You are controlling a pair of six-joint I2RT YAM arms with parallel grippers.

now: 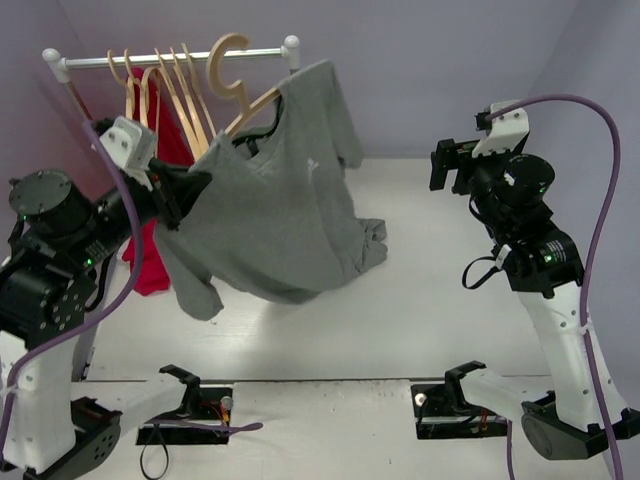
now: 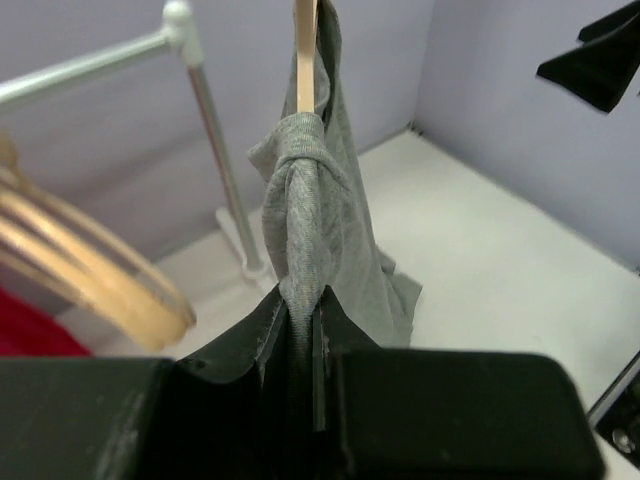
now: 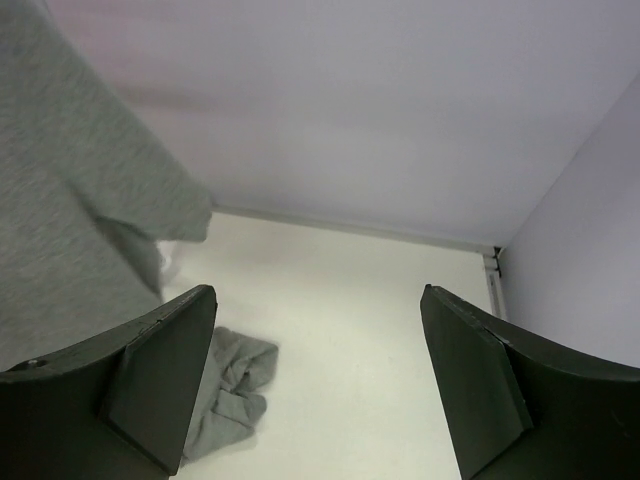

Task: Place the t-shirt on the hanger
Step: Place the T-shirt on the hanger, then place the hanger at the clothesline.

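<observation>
from the top, the t-shirt (image 1: 280,200) is on. one shoulder sits over the hanger (image 1: 250,105) at 12 o'clock, up off the rail (image 1: 180,55). the other shoulder is on too, i think. the left gripper (image 1: 185,190) at 9 o'clock pinches it. the cloth is soft, grey and saggy. the hanger is thin, pale, curved wood. the right gripper (image 1: 445,165) sits at 3 o'clock.

on the left wrist, the jaws are squeezed tight on a bunched grey fold. the hanger shows as a thin strip at 12 o'clock.

on the right wrist, the fingers (image 3: 160,370) are wide apart with nothing in them. the shirt hangs at 9 o'clock, its hem crumpled on the smooth white table (image 3: 360,330).
</observation>
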